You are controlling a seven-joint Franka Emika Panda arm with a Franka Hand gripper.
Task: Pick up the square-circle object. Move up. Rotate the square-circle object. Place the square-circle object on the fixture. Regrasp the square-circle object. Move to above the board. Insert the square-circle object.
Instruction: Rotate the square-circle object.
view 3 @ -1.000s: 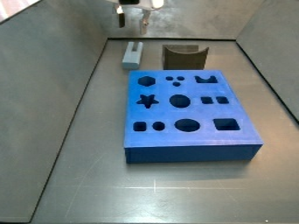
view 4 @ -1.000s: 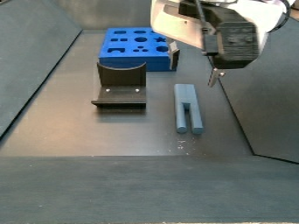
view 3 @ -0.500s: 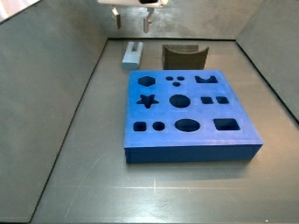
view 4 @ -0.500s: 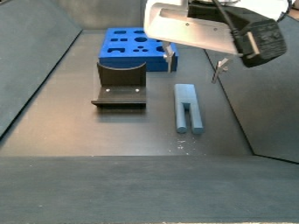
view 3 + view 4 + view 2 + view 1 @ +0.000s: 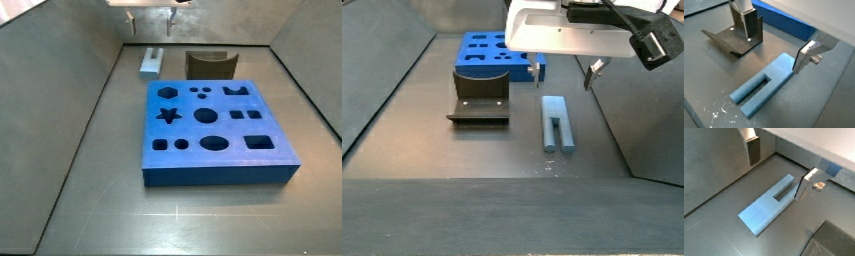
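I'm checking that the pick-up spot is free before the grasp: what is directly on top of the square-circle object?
Nothing rests on the square-circle object; its top and slot lie bare. The open gripper hangs above it, fingers apart, not touching. Its underside is hidden against the floor.

Both side views look down from opposite ends, sharing the board (image 5: 218, 133) and fixture (image 5: 478, 103), while both wrist views sit close above the square-circle object (image 5: 764, 85), the gripper (image 5: 565, 78) hanging over it.
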